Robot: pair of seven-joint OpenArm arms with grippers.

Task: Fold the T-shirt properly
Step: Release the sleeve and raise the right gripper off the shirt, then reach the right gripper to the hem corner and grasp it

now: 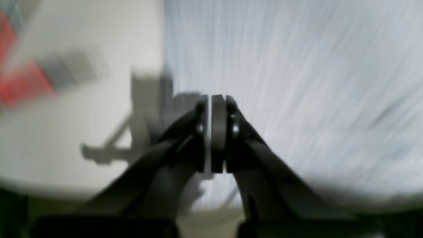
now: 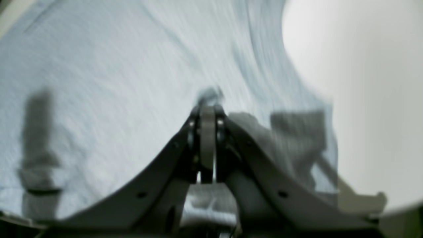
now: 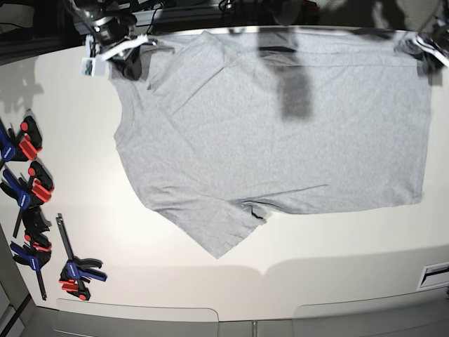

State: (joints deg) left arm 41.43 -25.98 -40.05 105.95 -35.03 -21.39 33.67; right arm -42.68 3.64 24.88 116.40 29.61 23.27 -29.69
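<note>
Heather-grey cotton T-shirt flat, plain | left tool clenched, empty | right tool clenched, empty

Two dark grippers with pale pads, seen blurred from the wrist cameras

The left gripper has two black, curved fingers that widen toward the bottom of the frame, each faced with a flat grey pad and carrying a small round screw head near the tip; a thin white line runs between the pads. The right gripper looks dark grey, its arched fingers each showing a small round hole lower down and a bright screw near the tip, with a lighter grey pad between them. In the base view, upper left, the right gripper shows black parts with white pieces
</note>
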